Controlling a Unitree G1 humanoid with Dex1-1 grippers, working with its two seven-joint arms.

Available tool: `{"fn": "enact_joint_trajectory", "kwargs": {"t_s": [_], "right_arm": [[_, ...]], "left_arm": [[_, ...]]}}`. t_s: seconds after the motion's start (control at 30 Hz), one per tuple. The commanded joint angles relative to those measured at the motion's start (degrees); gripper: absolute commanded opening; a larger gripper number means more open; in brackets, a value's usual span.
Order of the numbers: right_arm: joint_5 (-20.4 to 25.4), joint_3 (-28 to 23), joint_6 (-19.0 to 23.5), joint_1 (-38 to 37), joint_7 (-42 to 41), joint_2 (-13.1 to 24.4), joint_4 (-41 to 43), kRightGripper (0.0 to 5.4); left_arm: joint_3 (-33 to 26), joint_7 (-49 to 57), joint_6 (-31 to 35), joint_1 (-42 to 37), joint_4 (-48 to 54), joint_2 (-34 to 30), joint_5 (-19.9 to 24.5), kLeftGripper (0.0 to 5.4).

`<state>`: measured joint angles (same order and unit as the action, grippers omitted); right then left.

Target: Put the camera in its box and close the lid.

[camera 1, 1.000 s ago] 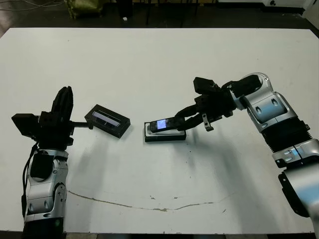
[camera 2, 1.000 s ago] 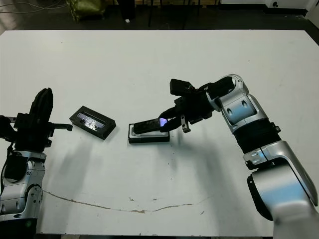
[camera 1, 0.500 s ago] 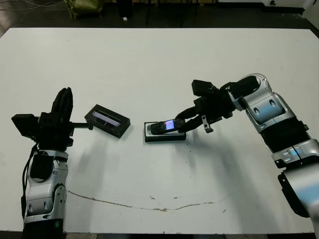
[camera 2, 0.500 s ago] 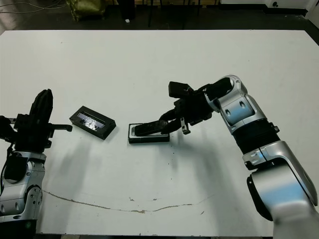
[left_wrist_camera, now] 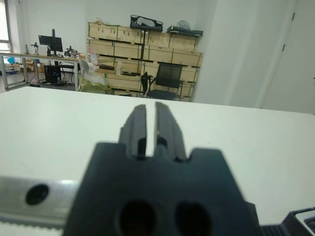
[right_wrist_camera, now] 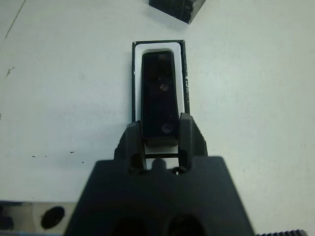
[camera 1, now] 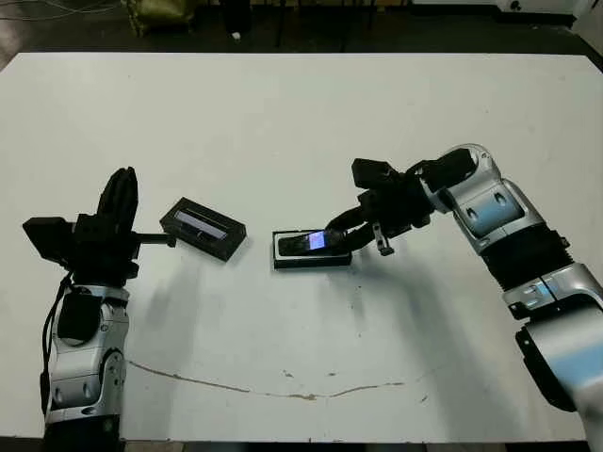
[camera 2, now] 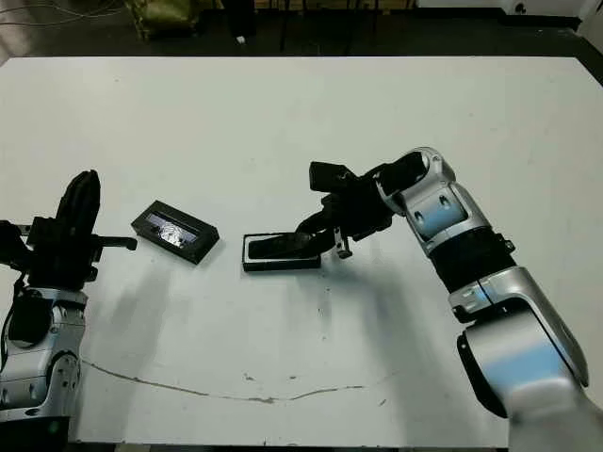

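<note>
In the right wrist view, our black right gripper has its fingers on either side of the near end of the slim black bar-shaped camera, and the flat black rectangular lid is cut off at the frame's top edge.

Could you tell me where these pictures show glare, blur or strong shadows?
Left eye view: a bluish glint on the camera; soft arm shadows on the table. Left wrist view: the left gripper body is blurred, too near the lens. Right wrist view: the camera and box are sharp, evenly lit.
</note>
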<state>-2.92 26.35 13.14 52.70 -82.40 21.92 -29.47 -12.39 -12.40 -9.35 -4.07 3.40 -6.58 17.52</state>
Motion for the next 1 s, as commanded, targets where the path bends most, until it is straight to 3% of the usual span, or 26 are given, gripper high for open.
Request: {"fn": "enact_joint_trajectory", "kwargs": {"t_s": [0.03,0.47,0.6,1.0], "right_arm": [[-0.42,0.93,0.79,-0.27,0.01,-1.12,-0.29,0.17],[0.03,0.3,3.16,-0.68,1.12,-2.24,0.52,0.17],[0.16,0.23,1.61,-0.67,0.67,-2.08,0.82,0.17],[-0.03,0.01,-2.05,1.09,-1.21,-1.65,0.4,2.78]], "left_arm": [[0.09,-0.21,-0.08,1.41,-1.02,0.29,-0.04,0.0],[0.09,-0.29,-0.35,1.31,-1.51,0.14,-0.47,0.0],[0.15,-0.22,0.25,1.38,-1.24,0.06,-0.41,0.0],[0.35,0.16,0.87,1.47,-0.49,0.33,-0.45,0.0]]}}
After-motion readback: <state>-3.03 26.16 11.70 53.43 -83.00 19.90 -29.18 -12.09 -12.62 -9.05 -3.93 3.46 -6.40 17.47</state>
